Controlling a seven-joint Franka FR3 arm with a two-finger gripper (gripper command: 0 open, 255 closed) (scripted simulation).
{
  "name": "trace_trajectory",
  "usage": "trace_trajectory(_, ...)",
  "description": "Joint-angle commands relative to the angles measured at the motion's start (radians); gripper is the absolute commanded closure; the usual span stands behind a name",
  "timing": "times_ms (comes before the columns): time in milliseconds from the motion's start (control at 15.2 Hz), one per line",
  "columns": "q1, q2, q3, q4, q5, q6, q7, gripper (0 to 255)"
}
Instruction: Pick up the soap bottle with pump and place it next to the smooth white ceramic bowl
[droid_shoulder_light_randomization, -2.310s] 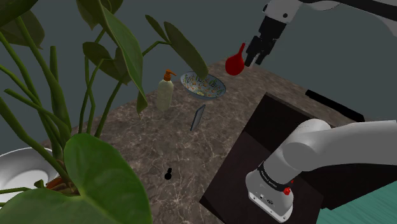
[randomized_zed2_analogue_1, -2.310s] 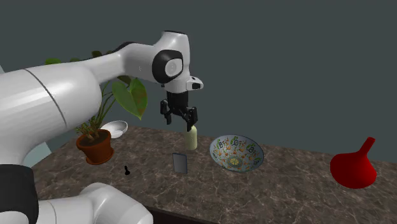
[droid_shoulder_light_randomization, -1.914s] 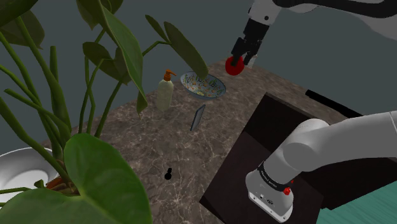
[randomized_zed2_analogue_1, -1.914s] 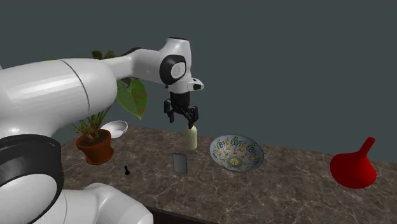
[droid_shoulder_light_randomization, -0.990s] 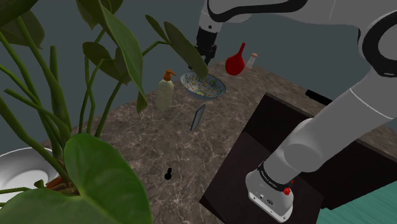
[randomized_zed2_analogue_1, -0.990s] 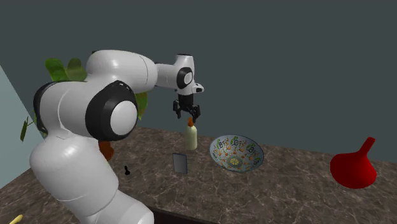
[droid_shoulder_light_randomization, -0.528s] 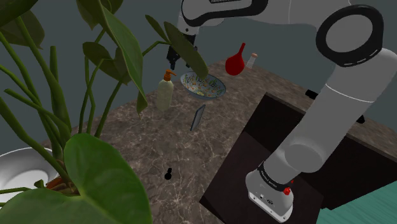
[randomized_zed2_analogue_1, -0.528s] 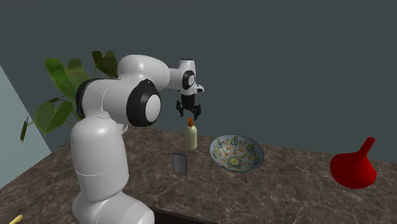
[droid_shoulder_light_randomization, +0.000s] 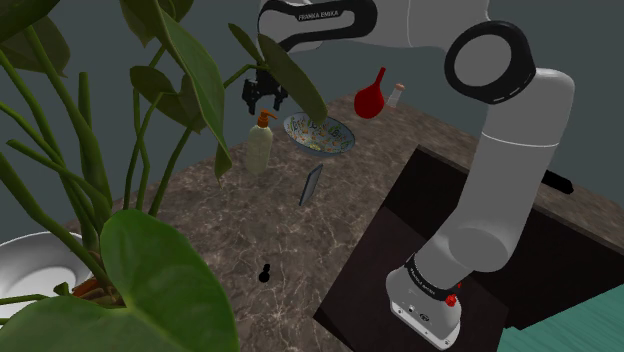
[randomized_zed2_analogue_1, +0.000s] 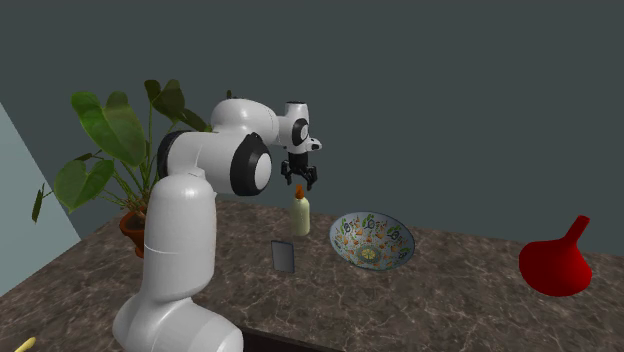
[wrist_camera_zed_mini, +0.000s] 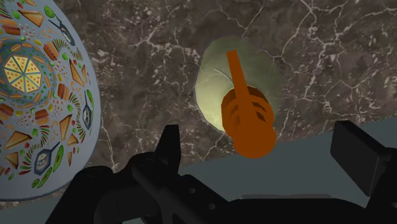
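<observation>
White lettering "FRANKA EMIKA" on the dark band of the arm's upper link (droid_shoulder_light_randomization: 320, 15), shoulder view. Small white print on the dark ring of the arm base (droid_shoulder_light_randomization: 428, 283): too small to read. No other text legible.

With its fingers spread, the end effector (randomized_zed2_analogue_1: 298, 183) hangs straight above the soap bottle (randomized_zed2_analogue_1: 300, 215) with open air down to the orange pump (wrist_camera_zed_mini: 247, 121), bare marbled worktop (randomized_zed2_analogue_1: 450, 300) beside the bottle, the patterned bowl (randomized_zed2_analogue_1: 371, 240) near at the second exterior view's right and a dark upright slab (randomized_zed2_analogue_1: 284, 256) near in front.
</observation>
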Motion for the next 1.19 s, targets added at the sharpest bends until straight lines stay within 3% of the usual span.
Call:
trace_trajectory(0, 0.0, 0.011, -0.001, -0.011, -0.001, 0.023, 0.0, 0)
trace_trajectory(198, -0.001, 0.025, -0.002, -0.04, -0.003, 0.065, 0.001, 0)
trace_trajectory(726, -0.001, 0.024, -0.002, -0.04, -0.003, 0.065, 0.001, 0)
trace_trajectory(792, -0.001, 0.024, -0.002, -0.04, -0.003, 0.065, 0.001, 255)
trace_trajectory(1122, -0.001, 0.024, -0.002, -0.04, -0.003, 0.065, 0.001, 255)
